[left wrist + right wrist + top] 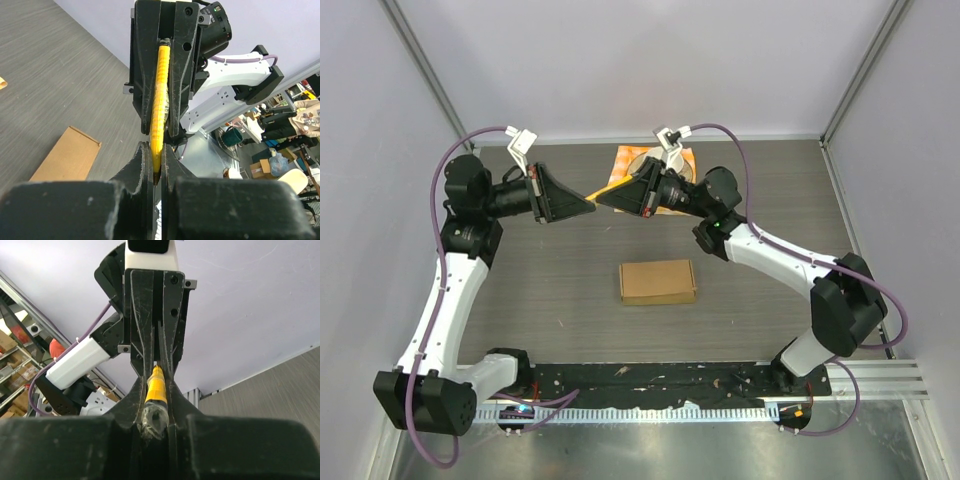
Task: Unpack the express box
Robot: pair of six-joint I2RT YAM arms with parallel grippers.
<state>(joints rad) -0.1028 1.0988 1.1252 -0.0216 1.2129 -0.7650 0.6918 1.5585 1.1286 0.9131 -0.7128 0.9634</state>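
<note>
The express box [657, 282] is lying flat on the grey wood-grain surface [520, 290], about midway between the two arms and nearer to their bases than the tools are. Its plain brown top is facing up, and nothing is touching it. In the left wrist view it is sitting low to the left, below and apart from the tools.

Both arms are reaching inward above the far half of the surface, and their tools are meeting tip to tip in the air. The left tool [586, 205] is pointing right and the right tool [604, 199] is pointing left. Between them they are holding a thin yellow wrapped item [159, 100], seen edge-on, with crinkled clear film at one end.

The left tool is pinching one end of the item, its fingers drawn in until only the strip's thickness is separating them. The right tool is clamping the other end the same way, its two fingers pressing against both flat sides. The item is bridging the small gap between the tools, well above the box.

At the far edge, behind the right tool, an orange checkered cloth [623, 162] is lying with a saucer [642, 156] on it, both partly hidden by that arm.
</note>
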